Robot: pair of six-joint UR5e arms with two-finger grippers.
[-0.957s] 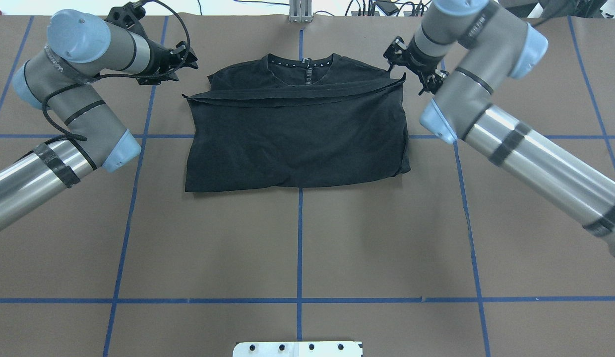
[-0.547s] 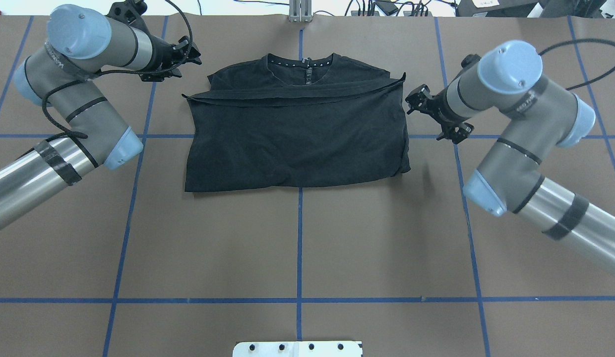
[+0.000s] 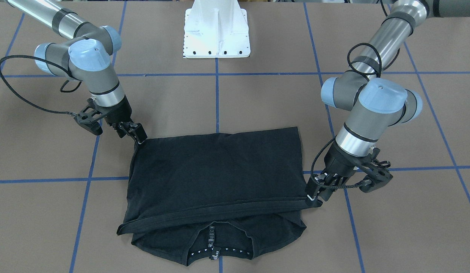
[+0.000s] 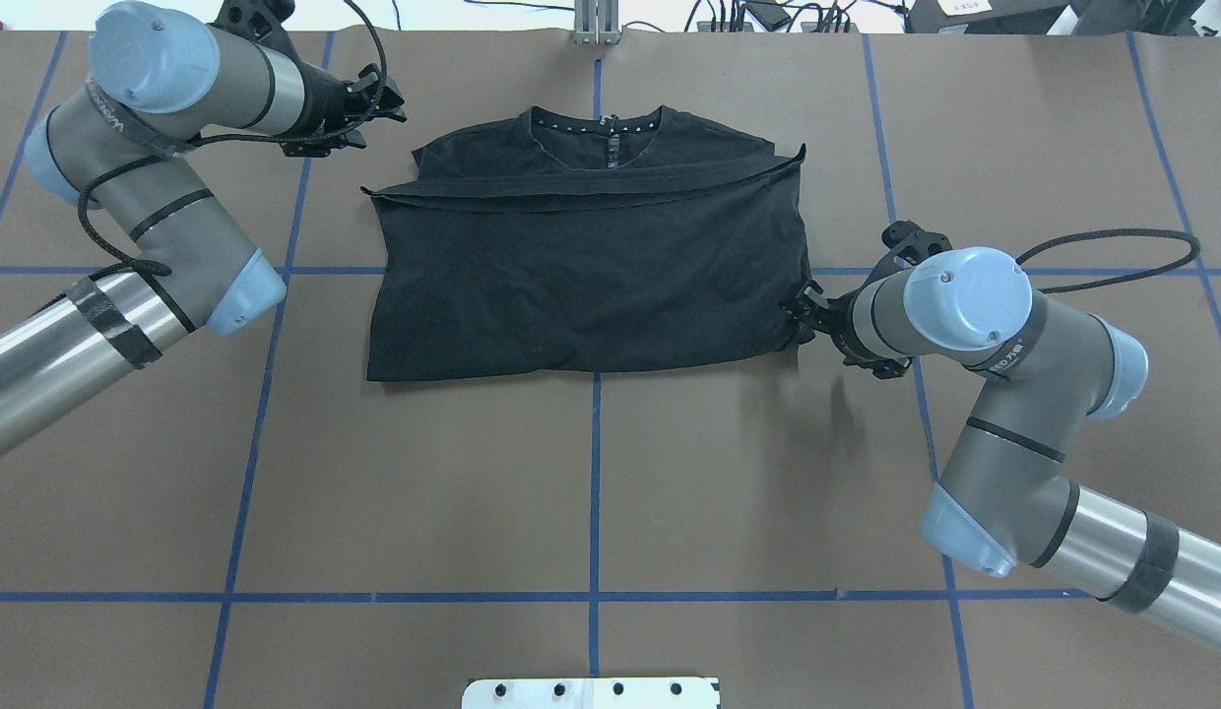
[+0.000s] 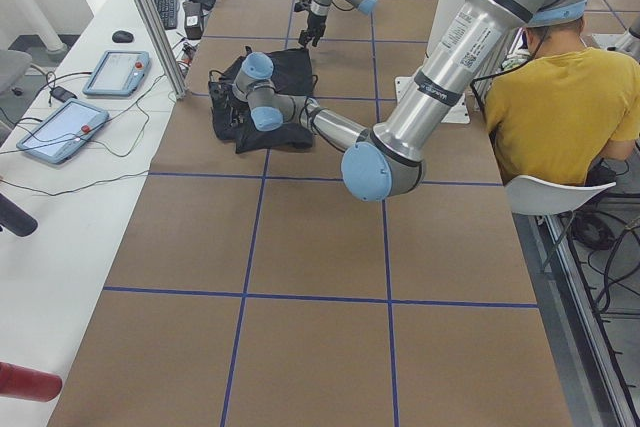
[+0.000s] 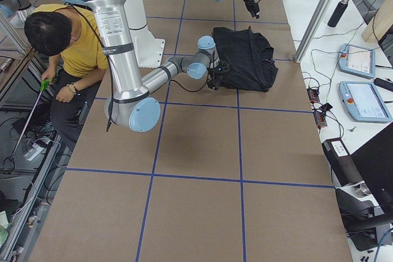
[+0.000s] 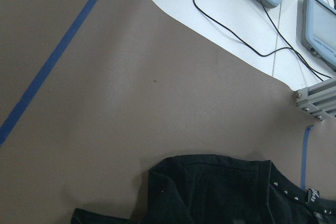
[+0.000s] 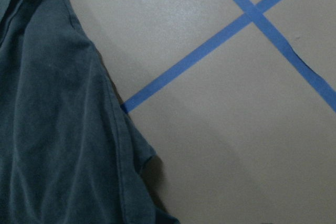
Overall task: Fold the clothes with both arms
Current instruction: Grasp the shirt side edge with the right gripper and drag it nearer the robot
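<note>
Sets right tool [image 4: 796, 323], seemingly spread, at near right corner of T-shirt [image 4: 591, 266], lying far-centre on counter [image 4: 591, 492]. Holds left tool [image 4: 382, 103] beyond far left corner; cannot tell whether spread. Shows hem-to-collar fold done; probably leaves a sideways fold.

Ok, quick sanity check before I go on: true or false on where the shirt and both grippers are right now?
1. The T-shirt lies folded, with its collar uncovered. True.
2. The right gripper is at the shirt's edge, close to its corner on the robot's side. True.
3. The left gripper is at the shirt's other robot-side corner. False: it is at the far end, out beside the shoulder.
4. A chest graphic faces up. False: only plain black fabric shows.
5. The shirt lies across the centre blue tape line. True.
</note>
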